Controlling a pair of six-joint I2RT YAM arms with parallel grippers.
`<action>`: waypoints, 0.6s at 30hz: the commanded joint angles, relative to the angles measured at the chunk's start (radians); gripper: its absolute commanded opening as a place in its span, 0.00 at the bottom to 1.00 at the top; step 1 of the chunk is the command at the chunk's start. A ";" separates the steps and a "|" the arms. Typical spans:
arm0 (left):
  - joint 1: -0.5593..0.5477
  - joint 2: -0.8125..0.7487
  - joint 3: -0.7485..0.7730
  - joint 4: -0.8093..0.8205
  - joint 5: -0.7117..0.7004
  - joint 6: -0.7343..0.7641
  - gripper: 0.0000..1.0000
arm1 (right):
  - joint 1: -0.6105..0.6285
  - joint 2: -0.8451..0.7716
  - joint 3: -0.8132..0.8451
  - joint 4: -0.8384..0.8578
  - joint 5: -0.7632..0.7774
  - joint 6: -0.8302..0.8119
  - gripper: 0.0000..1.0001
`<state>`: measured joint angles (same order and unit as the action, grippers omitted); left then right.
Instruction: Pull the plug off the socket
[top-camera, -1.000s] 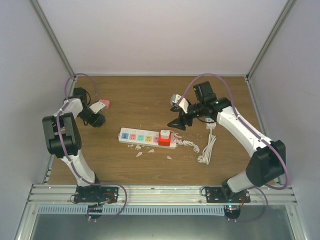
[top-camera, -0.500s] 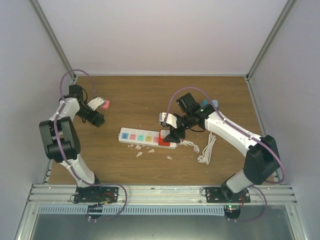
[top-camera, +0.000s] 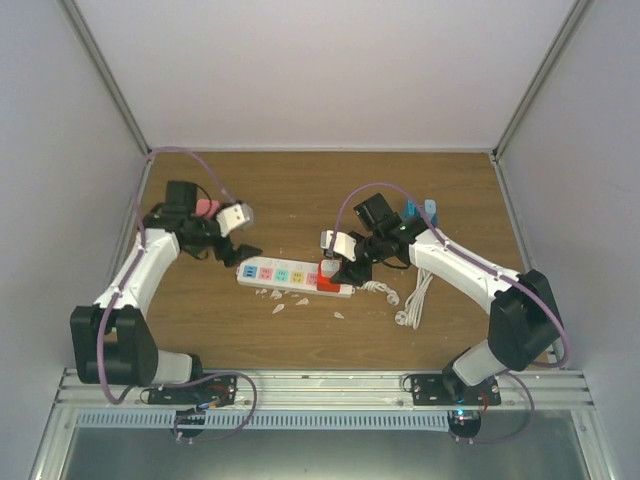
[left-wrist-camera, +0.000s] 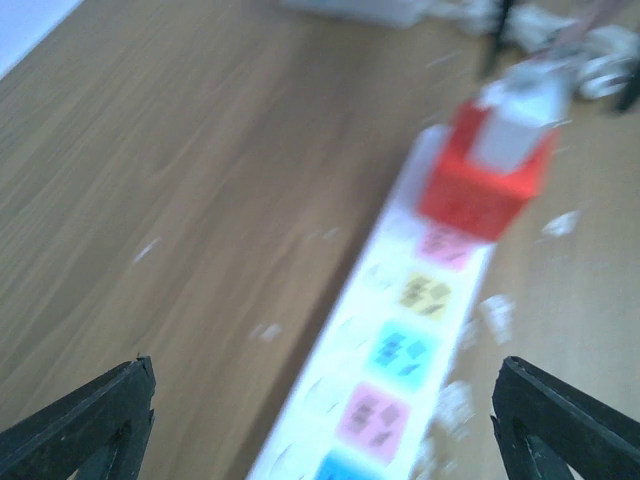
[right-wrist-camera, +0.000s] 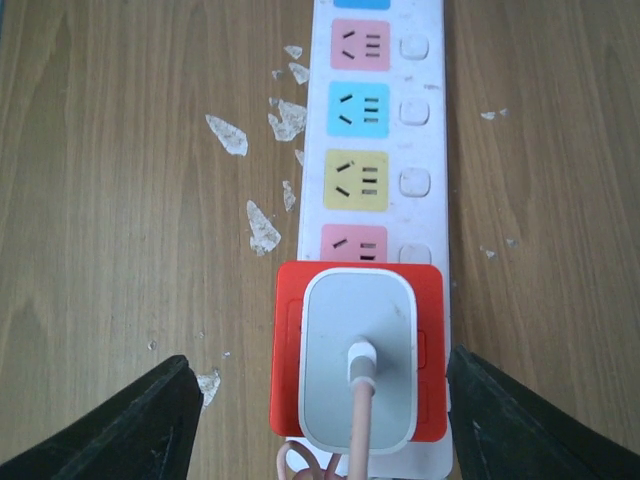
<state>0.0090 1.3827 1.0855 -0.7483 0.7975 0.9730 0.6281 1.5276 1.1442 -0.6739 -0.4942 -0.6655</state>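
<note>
Seen from above, the wooden table (top-camera: 280, 190) holds a white power strip (top-camera: 285, 274) lying left to right, with a white plug (top-camera: 329, 268) seated in the red socket (top-camera: 328, 283) at its right end. Over the last second both arms have come in. My right gripper (right-wrist-camera: 320, 410), which a second ago hung higher above the right end of the strip, has shifted slightly and dropped over the plug. In its wrist view its two dark fingers are spread wide, one on each side of the red socket, and neither touches anything. The plug is fully pushed in, and its pale cable (right-wrist-camera: 355, 430) runs back toward the camera. My left gripper (top-camera: 238, 254) was parked by the left wall a second ago. It has since swung to just beside the strip's left end. Its wrist view is blurred, but the fingers are clearly wide apart and grip nothing, and the strip runs away from them toward the plug. White chips (right-wrist-camera: 262, 225) lie scattered beside the strip. I judge the approach nearly done. The right fingers need to close on the plug, while the left probably has to pin the strip down. Otherwise the whole strip may lift with the pull.
</note>
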 joint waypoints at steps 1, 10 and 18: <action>-0.124 -0.116 -0.179 0.237 0.257 0.022 0.92 | 0.007 -0.005 -0.033 0.058 0.015 -0.008 0.64; -0.344 -0.007 -0.284 0.542 0.271 -0.030 0.92 | 0.007 0.019 -0.021 0.078 0.009 0.003 0.56; -0.446 0.183 -0.204 0.584 0.160 -0.037 0.92 | 0.008 0.022 -0.017 0.092 0.007 0.016 0.49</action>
<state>-0.4065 1.5017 0.8268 -0.2508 0.9966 0.9501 0.6285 1.5398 1.1156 -0.6098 -0.4866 -0.6579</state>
